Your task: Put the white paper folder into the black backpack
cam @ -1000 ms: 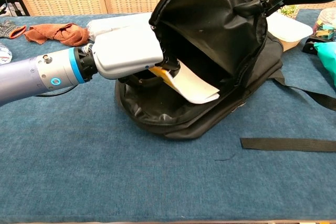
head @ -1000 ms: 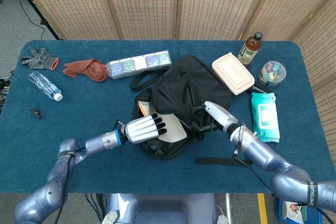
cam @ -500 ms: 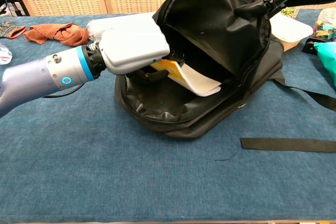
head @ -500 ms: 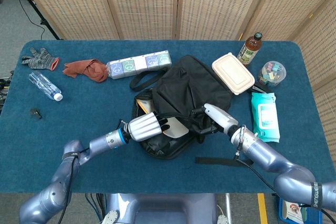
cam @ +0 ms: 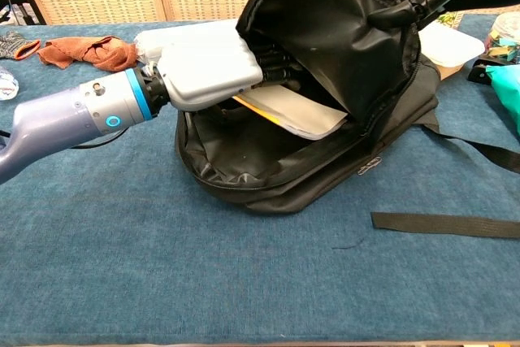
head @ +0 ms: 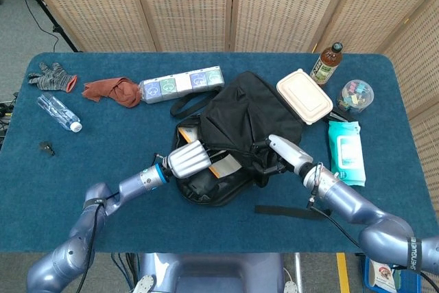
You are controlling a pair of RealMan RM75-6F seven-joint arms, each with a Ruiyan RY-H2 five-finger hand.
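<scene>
With the left hand [cam: 207, 67] pushing the folder [cam: 296, 111] partway into the backpack [cam: 325, 38], its fingers hidden, the flap pinched by the right hand [head: 285, 150] may drop and jam it.

Left hand [cam: 213, 67] sits deeper in the black backpack [cam: 325, 46] than a second ago, fingers now hidden under the flap. White paper folder [cam: 296, 110] lies further inside, flatter, less visible in head view, frame centre.
</scene>
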